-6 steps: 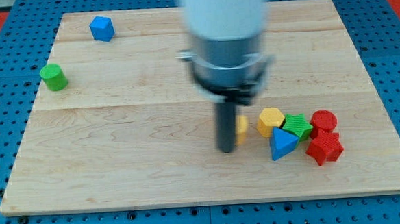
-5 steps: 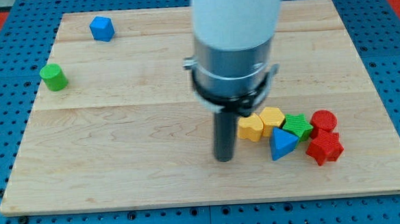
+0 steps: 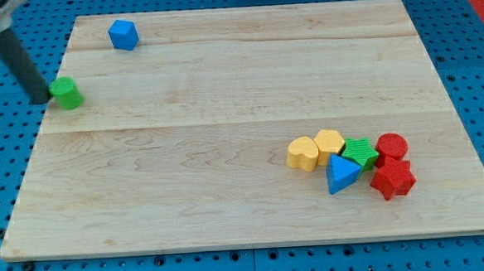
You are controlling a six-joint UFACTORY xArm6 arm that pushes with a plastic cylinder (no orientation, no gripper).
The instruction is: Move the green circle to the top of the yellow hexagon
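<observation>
My tip (image 3: 41, 99) sits at the view's left edge of the wooden board (image 3: 228, 194), just beside the green circle (image 3: 66, 93) on its left side, touching it or very nearly so; actual contact cannot be confirmed. The rod slants up toward the view's top left corner. There is no pincer on this arm, only the plain rod, so nothing is spread, pressed together or pinched.

The green circle stands alone near the board's left edge, in the upper half. A blue block (image 3: 123, 34) lies well apart from it, near the top edge.

The yellow hexagon (image 3: 329, 142) is far across the board, in the lower right area, within a tight cluster. A yellow heart-like block (image 3: 303, 153) touches its left side. A green ridged block (image 3: 361, 152) sits just to its right, a blue triangle (image 3: 341, 173) just below. Two red blocks close the cluster on the right: one upper (image 3: 391, 147), one lower (image 3: 392, 179).
</observation>
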